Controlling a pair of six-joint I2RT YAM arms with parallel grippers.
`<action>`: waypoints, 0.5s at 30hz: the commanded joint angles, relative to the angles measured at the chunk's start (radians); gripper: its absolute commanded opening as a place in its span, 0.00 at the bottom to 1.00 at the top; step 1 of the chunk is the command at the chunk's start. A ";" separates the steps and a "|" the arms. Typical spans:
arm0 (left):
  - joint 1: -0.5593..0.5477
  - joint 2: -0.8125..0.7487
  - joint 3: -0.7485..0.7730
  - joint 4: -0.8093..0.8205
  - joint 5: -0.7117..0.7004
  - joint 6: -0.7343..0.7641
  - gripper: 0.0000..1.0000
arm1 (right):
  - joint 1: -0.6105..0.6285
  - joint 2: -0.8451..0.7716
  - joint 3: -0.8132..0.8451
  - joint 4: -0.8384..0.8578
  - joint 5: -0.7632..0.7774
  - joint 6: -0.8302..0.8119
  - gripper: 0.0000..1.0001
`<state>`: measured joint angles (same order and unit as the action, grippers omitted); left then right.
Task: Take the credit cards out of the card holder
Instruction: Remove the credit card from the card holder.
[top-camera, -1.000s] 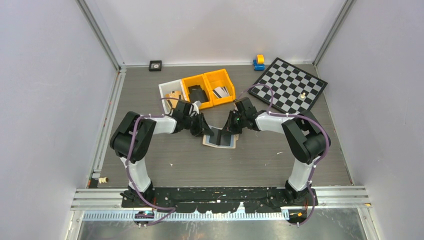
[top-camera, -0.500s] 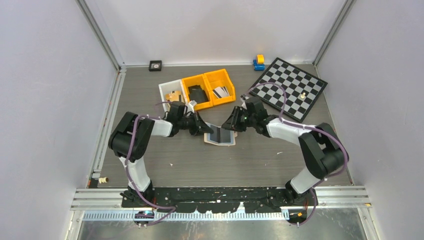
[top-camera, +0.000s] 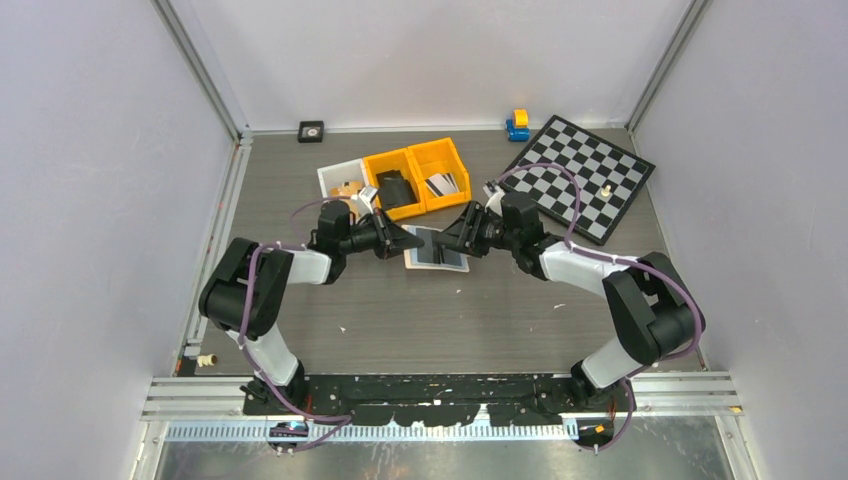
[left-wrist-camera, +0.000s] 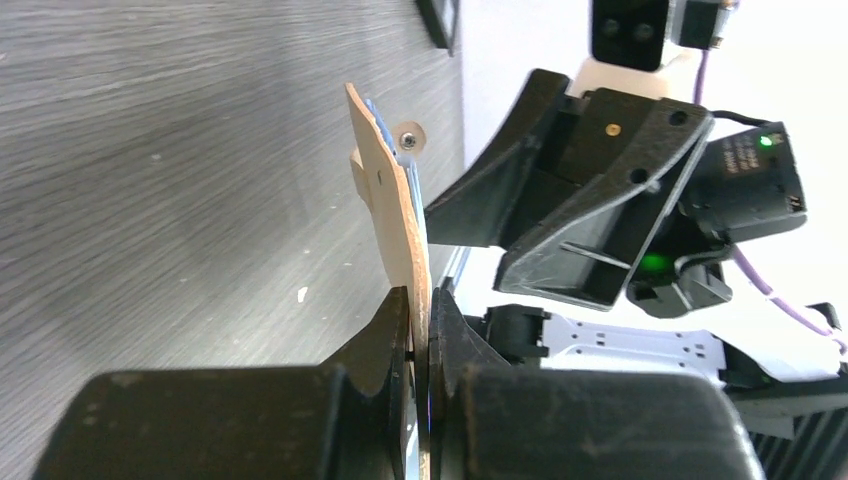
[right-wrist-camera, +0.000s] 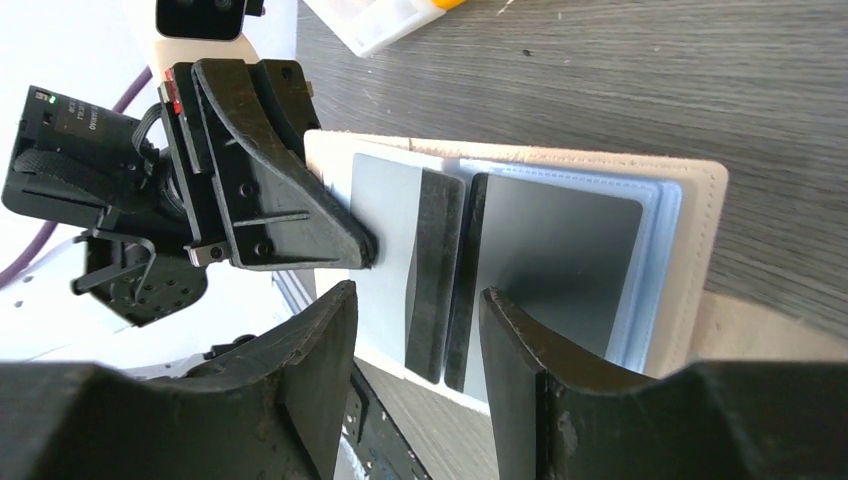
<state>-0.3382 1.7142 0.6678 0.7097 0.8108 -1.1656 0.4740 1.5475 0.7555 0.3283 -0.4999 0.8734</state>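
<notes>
Card holder (top-camera: 437, 249) — beige bifold, spread open at mid-table (top-camera: 400, 320), its left flap pinched edge-on in the closed left gripper (left-wrist-camera: 420, 310); credit cards (right-wrist-camera: 560, 260) — grey, dark-striped, pocketed either side of the fold, directly ahead of the nearer right gripper (right-wrist-camera: 415, 300), jaws parted and empty.

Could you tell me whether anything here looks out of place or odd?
Nothing looks spilled or damaged. A small pale object lies alone by the left rail, and a single piece stands on the chessboard.
</notes>
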 joint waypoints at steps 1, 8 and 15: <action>0.004 -0.008 -0.007 0.218 0.067 -0.103 0.00 | 0.003 0.014 0.003 0.106 -0.062 0.036 0.54; 0.004 0.005 -0.011 0.309 0.089 -0.161 0.00 | 0.002 0.052 -0.008 0.219 -0.131 0.096 0.47; 0.004 0.025 -0.013 0.346 0.093 -0.188 0.00 | 0.003 0.044 -0.040 0.355 -0.166 0.162 0.27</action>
<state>-0.3305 1.7355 0.6552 0.9222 0.8692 -1.3113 0.4675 1.5932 0.7353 0.5266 -0.6006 0.9730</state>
